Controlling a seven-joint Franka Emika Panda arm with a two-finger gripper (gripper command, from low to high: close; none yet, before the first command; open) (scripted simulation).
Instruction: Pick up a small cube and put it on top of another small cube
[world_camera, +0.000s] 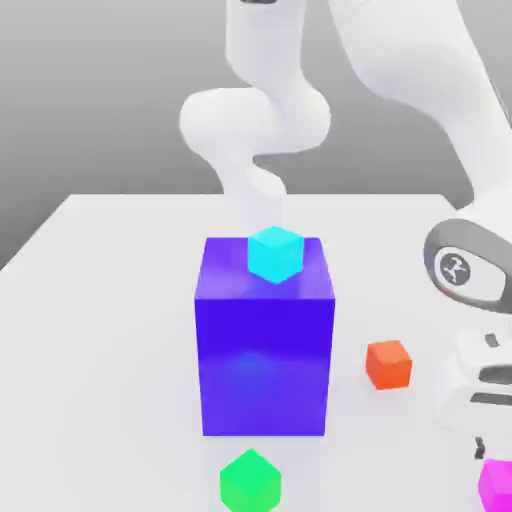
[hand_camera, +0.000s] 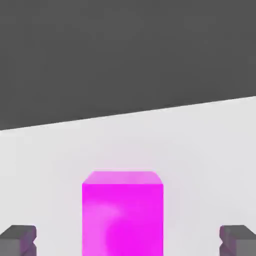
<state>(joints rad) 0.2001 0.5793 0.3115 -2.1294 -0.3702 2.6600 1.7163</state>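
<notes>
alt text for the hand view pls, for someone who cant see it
A magenta-pink small cube sits on a white table, centred between the two grey fingertips of the open claw, which do not touch it. Behind the table is plain dark grey background.

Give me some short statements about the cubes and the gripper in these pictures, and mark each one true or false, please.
1. The cyan cube sits on top of the big blue block. True.
2. The magenta cube already rests on the green cube. False: both lie apart on the table.
3. The gripper is shut on the magenta cube. False: its fingers stand open, one on each side.
4. The orange cube lies on the table at the exterior view's right of the blue block. True.
</notes>
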